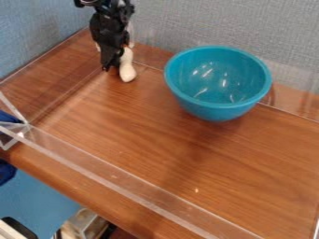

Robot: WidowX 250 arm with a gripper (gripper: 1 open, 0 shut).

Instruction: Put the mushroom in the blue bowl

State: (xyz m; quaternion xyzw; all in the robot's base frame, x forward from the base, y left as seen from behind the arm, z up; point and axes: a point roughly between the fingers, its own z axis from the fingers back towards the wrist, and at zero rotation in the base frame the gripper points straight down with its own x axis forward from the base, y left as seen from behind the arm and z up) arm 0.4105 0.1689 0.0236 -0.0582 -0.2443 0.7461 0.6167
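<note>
1. A wooden tabletop [174, 159] is filling most of the camera view, ringed by a low clear plastic wall [112, 182].
2. The black gripper [114, 63] is reaching down at the tabletop's far left corner, its jaws closed.
3. The mushroom [126, 69] is showing as a small white piece just beside the fingertips; whether it is being gripped is unclear.
4. The blue bowl [219, 82] is sitting upright near the far edge, right of the gripper and apart from it.
</note>
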